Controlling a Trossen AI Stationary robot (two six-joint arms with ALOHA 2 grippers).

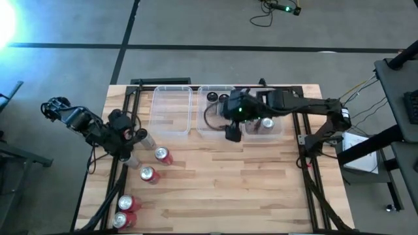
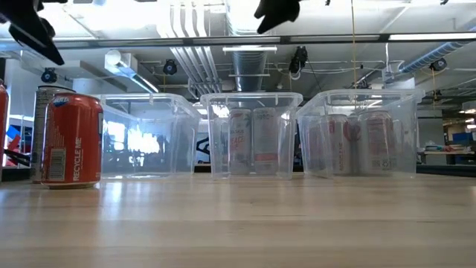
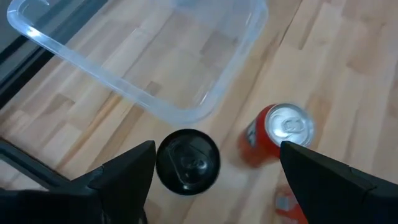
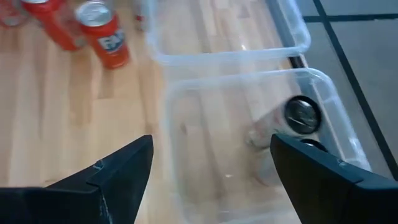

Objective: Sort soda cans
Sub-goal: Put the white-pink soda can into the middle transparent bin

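Note:
My left gripper (image 3: 217,149) (image 1: 132,145) is open and hovers above the table's left part. Below it a black-topped soda can (image 3: 187,161) stands upright nearer one finger, with a red soda can (image 3: 280,134) beside the other finger. More red cans (image 1: 149,174) (image 1: 125,203) stand along the near left. My right gripper (image 4: 211,140) (image 1: 232,134) is open and holds nothing, above the middle clear bin (image 4: 186,93). Black-topped cans (image 4: 303,114) (image 1: 213,98) stand at that bin's far end. Silver cans (image 1: 266,123) stand in the right bin.
Three clear bins line the table's far side: the left bin (image 1: 171,109) (image 3: 155,56) holds nothing, the middle bin (image 1: 208,125) and right bin (image 1: 279,130) hold cans. In the low view a red can (image 2: 72,140) and a silver can (image 2: 44,112) stand at the left. Bare wood (image 1: 248,183) fills the near right.

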